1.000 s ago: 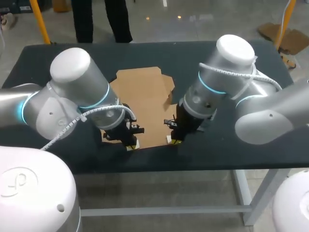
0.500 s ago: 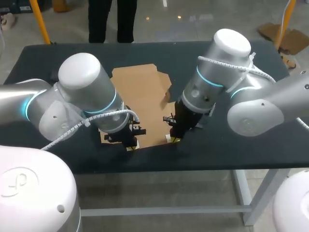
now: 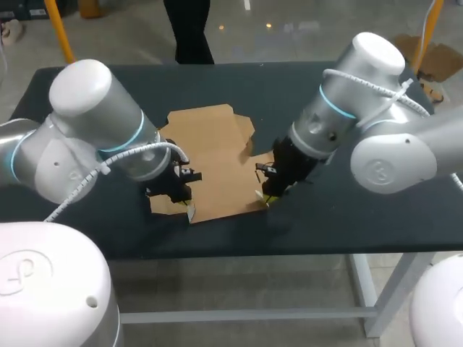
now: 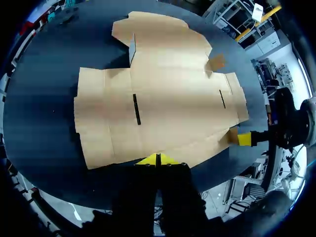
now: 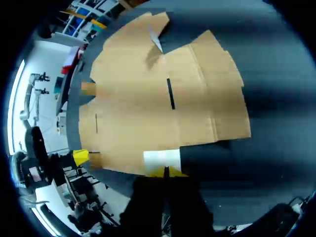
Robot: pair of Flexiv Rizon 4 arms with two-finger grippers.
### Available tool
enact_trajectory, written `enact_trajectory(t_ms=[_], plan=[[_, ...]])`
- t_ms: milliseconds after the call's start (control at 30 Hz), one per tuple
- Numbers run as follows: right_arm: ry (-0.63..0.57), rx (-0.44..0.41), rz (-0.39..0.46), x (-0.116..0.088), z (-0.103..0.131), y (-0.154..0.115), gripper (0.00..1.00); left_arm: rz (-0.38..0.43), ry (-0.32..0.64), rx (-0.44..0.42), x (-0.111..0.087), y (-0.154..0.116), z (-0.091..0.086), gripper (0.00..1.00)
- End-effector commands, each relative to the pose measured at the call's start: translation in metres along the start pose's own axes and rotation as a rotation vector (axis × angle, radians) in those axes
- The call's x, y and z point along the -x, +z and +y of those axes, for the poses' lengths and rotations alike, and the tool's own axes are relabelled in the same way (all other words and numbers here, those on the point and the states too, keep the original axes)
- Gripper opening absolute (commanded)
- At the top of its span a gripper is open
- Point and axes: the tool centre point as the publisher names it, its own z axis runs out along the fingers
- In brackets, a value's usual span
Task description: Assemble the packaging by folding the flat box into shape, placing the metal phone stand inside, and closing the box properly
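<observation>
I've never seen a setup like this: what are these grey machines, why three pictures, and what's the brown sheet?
Those are two robot arms, the left arm and the right arm, at a dark table. One picture looks down from behind them; the two round ones come from a camera on each wrist. The brown sheet is an unfolded flat cardboard box lying on the table. Each arm's yellow-tipped jaws are closed, tips at the box's near edge.
</observation>
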Motion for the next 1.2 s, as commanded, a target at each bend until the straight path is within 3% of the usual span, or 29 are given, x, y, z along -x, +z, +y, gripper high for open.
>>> enact_trajectory(t_ms=[33, 67, 133, 200, 333, 433, 467, 533, 600, 633, 900, 1200], plan=[[-0.022, -0.004, 0.040, 0.005, -0.001, -0.019, 0.00, 0.038, -0.007, -0.021, 0.012, -0.024, 0.000, 0.00], [-0.021, -0.001, 0.048, 0.007, 0.000, -0.022, 0.00, 0.048, -0.008, -0.022, 0.013, -0.028, -0.002, 0.00], [-0.020, 0.005, 0.069, 0.010, 0.004, -0.028, 0.00, 0.069, -0.015, -0.022, 0.017, -0.034, -0.007, 0.16], [-0.025, 0.002, 0.086, 0.013, 0.007, -0.034, 0.00, 0.085, -0.019, -0.019, 0.019, -0.038, -0.011, 0.20], [-0.028, -0.007, 0.120, 0.018, 0.015, -0.043, 0.00, 0.106, -0.027, -0.019, 0.025, -0.046, -0.018, 0.46], [-0.026, -0.010, 0.136, 0.024, 0.022, -0.050, 0.31, 0.121, -0.027, -0.018, 0.030, -0.052, -0.022, 0.94], [-0.024, -0.011, 0.146, 0.027, 0.024, -0.053, 0.39, 0.126, -0.027, -0.018, 0.032, -0.054, -0.023, 1.00], [-0.024, -0.007, 0.154, 0.030, 0.028, -0.058, 0.55, 0.138, -0.020, -0.011, 0.036, -0.058, -0.025, 1.00], [-0.029, 0.001, 0.165, 0.033, 0.032, -0.062, 0.92, 0.149, -0.015, -0.010, 0.040, -0.063, -0.028, 1.00], [-0.029, 0.001, 0.169, 0.034, 0.034, -0.065, 1.00, 0.153, -0.016, -0.013, 0.041, -0.065, -0.030, 1.00], [-0.021, -0.001, 0.190, 0.041, 0.056, -0.085, 1.00, 0.176, -0.016, 0.003, 0.054, -0.088, -0.048, 1.00], [-0.021, -0.001, 0.190, 0.041, 0.056, -0.085, 1.00, 0.176, -0.016, 0.003, 0.054, -0.088, -0.048, 1.00]])
